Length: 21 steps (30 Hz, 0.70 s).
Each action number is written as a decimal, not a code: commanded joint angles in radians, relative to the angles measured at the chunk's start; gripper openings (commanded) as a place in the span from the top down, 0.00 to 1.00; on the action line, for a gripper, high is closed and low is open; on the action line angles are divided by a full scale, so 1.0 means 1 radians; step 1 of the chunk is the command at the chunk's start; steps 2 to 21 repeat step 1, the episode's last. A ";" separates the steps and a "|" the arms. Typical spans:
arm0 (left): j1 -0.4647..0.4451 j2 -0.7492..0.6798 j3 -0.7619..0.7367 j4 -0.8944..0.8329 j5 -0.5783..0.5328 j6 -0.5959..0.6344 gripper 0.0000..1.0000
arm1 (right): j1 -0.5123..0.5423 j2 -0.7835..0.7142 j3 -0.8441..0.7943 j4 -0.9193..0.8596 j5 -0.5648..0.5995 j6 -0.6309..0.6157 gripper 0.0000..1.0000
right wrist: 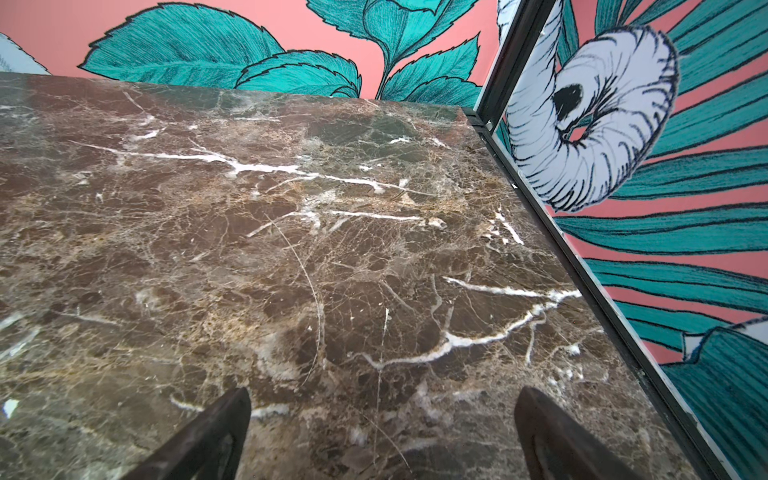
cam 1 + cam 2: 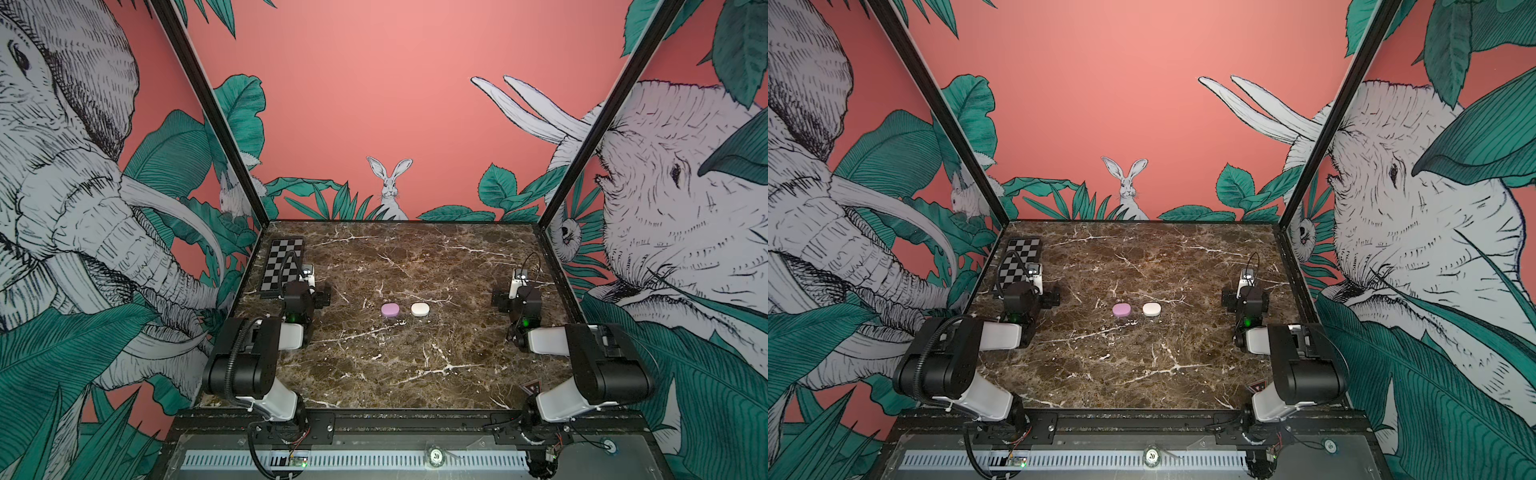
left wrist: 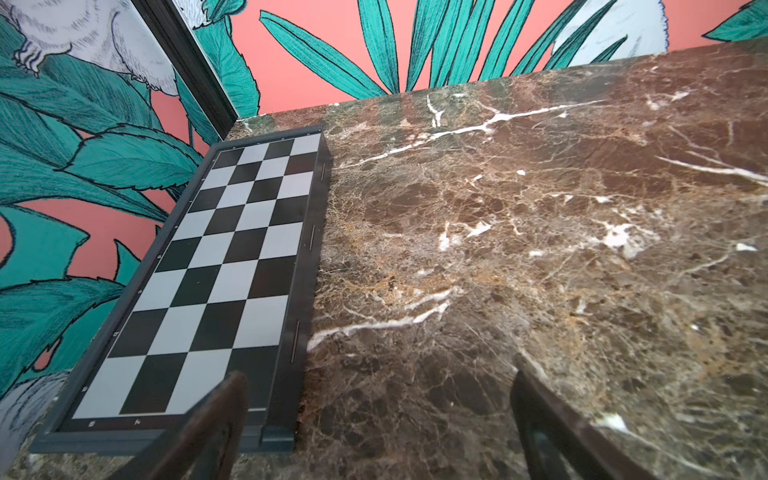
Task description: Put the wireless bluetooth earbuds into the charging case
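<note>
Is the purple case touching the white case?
No, the purple case and the white case lie side by side with a strip of bare marble table showing between them.

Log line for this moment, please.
left hand: open, empty | right hand: open, empty | lilac case, white case: closed, mid-table | earbuds: unseen

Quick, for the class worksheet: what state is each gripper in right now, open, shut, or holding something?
Left gripper: open, holding nothing.
Right gripper: open, holding nothing.
</note>
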 commanded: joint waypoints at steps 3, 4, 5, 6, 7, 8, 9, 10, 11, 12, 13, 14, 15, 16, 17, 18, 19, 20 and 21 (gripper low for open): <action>0.005 -0.017 -0.011 0.024 0.014 0.006 0.01 | -0.001 -0.012 0.007 0.017 -0.006 -0.005 0.02; 0.005 -0.017 -0.011 0.024 0.014 0.006 0.01 | -0.001 -0.012 0.007 0.017 -0.006 -0.005 0.02; 0.005 -0.017 -0.011 0.024 0.014 0.006 0.01 | -0.001 -0.012 0.007 0.017 -0.006 -0.005 0.02; 0.005 -0.017 -0.011 0.024 0.014 0.006 0.01 | -0.001 -0.012 0.007 0.017 -0.006 -0.005 0.02; 0.005 -0.017 -0.011 0.024 0.014 0.006 0.01 | -0.001 -0.012 0.007 0.017 -0.006 -0.005 0.02; 0.005 -0.017 -0.011 0.024 0.014 0.006 0.01 | -0.001 -0.012 0.007 0.017 -0.006 -0.005 0.02; 0.005 -0.017 -0.011 0.024 0.014 0.006 0.01 | -0.001 -0.012 0.007 0.017 -0.006 -0.005 0.02; 0.005 -0.017 -0.011 0.024 0.014 0.006 0.01 | -0.001 -0.012 0.007 0.017 -0.006 -0.005 0.02; 0.005 -0.017 -0.011 0.024 0.014 0.006 0.01 | -0.001 -0.012 0.007 0.017 -0.006 -0.005 0.02; 0.005 -0.017 -0.011 0.024 0.014 0.006 0.01 | -0.001 -0.012 0.007 0.017 -0.006 -0.005 0.02; 0.005 -0.017 -0.011 0.024 0.014 0.006 0.01 | -0.001 -0.012 0.007 0.017 -0.006 -0.005 0.02; 0.005 -0.017 -0.011 0.024 0.014 0.006 0.01 | -0.001 -0.012 0.007 0.017 -0.006 -0.005 0.02; 0.005 -0.017 -0.011 0.024 0.014 0.006 0.01 | -0.001 -0.012 0.007 0.017 -0.006 -0.005 0.02; 0.005 -0.017 -0.011 0.024 0.014 0.006 0.01 | -0.001 -0.012 0.007 0.017 -0.006 -0.005 0.02; 0.005 -0.017 -0.011 0.024 0.014 0.006 0.01 | -0.001 -0.012 0.007 0.017 -0.006 -0.005 0.02; 0.005 -0.017 -0.011 0.024 0.014 0.006 0.01 | -0.001 -0.012 0.007 0.017 -0.006 -0.005 0.02; 0.005 -0.017 -0.011 0.024 0.014 0.006 0.01 | -0.001 -0.012 0.007 0.017 -0.006 -0.005 0.02; 0.005 -0.017 -0.011 0.024 0.014 0.006 0.01 | -0.001 -0.012 0.007 0.017 -0.006 -0.005 0.02; 0.005 -0.017 -0.011 0.024 0.014 0.006 0.01 | -0.001 -0.012 0.007 0.017 -0.006 -0.005 0.02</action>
